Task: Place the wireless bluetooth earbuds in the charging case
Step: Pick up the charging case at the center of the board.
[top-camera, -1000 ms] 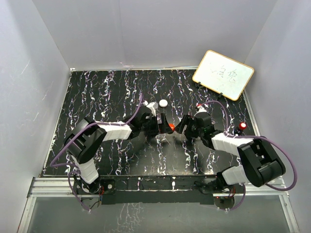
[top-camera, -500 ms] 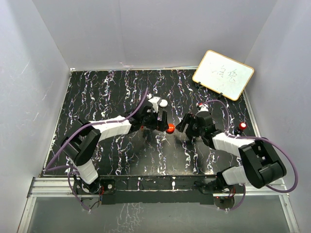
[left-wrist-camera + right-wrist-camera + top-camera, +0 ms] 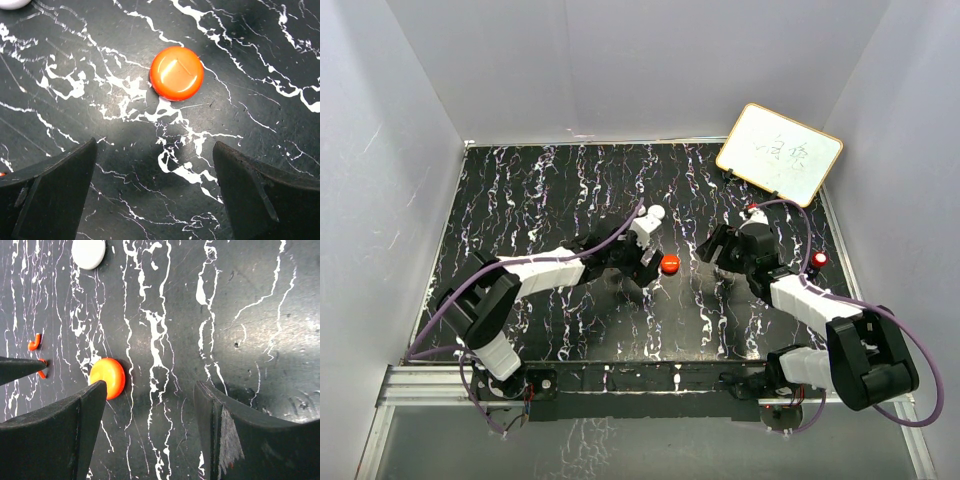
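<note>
Black tabletop with white marble veining [image 3: 540,200]: all listed items are carried by it.
Left hand [image 3: 155,150]: jaws are spread wide and nothing is held; only bare tabletop is seen between the two dark fingers [image 3: 50,195].
Right hand [image 3: 150,387]: jaws are set moderately apart and empty; nothing is gripped between them.
Glossy orange round disc [image 3: 177,73]: laid flat ahead of the left hand, beyond its fingertips and slightly right of the gap's middle, apart from both fingers. Seen from the right hand, it is placed at the tip of that hand's left finger [image 3: 55,435], by which its near edge is overlapped; touching cannot be judged.
Flat white round disc [image 3: 88,252]: placed far ahead of the right hand, left of its centre line; ahead and far left of the left hand, cut by the frame corner.
Tiny red curved earbuds [image 3: 34,342]: two are seen lying on the tabletop, one just beyond the other, outside the right hand's span on its left side, past the orange disc. A dark fingertip [image 3: 17,368] of the left hand is pointed at the nearer one; contact cannot be told.
White rectangular board with a tan frame [image 3: 779,153]: propped tilted beyond the right hand, toward its right, at the tabletop's far corner.
Small red glowing spot [image 3: 818,260]: seen to the right of the right hand, beside its forearm; its nature cannot be told.
</note>
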{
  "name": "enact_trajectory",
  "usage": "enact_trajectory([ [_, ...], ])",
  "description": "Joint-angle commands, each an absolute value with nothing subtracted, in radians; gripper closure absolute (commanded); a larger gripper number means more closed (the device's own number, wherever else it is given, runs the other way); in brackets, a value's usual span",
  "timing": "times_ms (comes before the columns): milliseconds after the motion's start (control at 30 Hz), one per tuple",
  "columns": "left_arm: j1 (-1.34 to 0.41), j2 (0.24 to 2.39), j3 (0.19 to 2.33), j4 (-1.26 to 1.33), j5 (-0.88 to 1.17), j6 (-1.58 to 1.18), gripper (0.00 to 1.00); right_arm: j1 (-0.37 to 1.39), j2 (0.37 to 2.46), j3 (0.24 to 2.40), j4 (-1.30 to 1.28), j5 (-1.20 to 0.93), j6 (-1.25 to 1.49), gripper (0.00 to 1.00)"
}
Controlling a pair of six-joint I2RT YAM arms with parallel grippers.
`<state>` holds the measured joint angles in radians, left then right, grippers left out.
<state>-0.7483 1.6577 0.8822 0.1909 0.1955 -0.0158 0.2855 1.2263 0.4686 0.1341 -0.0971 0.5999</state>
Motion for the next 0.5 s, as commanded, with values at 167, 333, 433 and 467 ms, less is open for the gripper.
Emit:
enact_trajectory([
  [167,-0.753,1.647,0.845,0.372,0.336,0.188,0.02,0.254,1.192,0.512,0.146,-0.116,0.567,0.31],
  [333,-0.755,1.693,0.818,0.503,0.389,0.245,0.03,0.25,1.183,0.509,0.146,-0.12,0.559,0.31],
  [433,-0.755,1.736,0.858,0.454,0.4,0.287,0.03,0.246,1.174,0.507,0.146,-0.124,0.558,0.31],
  [467,-0.755,1.754,0.876,0.428,0.411,0.304,0.03,0.243,1.17,0.506,0.146,-0.125,0.558,0.31],
])
